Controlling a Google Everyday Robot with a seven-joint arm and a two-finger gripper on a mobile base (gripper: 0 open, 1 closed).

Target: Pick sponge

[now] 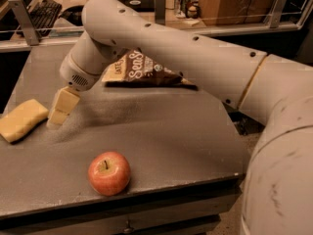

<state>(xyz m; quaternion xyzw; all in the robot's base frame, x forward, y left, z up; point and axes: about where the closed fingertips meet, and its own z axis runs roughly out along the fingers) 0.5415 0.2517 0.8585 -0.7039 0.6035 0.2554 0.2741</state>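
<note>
Partly, the sponge (22,120) was cut off: its left end ran out of the camera view, so its full length could not be seen. It lay flat on the table (171,131), left of the apple (109,173) and farther back than it. Its long axis ran from near-left to far-right, and the far-right end was the end nearer the apple's side of the table. The top face looked plain and slightly curved.

The gripper (56,120) hung tilted, tip downward and leftward, behind and left of the apple and just beside the sponge's far-right end. Contact between the two could not be made out. The gripper showed as a single pale block, so whether it was open or closed could not be told.

The arm (171,43) crossed the view well behind the apple and covered the upper part of the snack bag (146,70), leaving its lettering only partly readable. The arm's lower right part ran out of the view. The apple stood stem up near the table's front edge, well apart from the sponge.

Counted: one sponge, one apple, one snack bag, one gripper.
</note>
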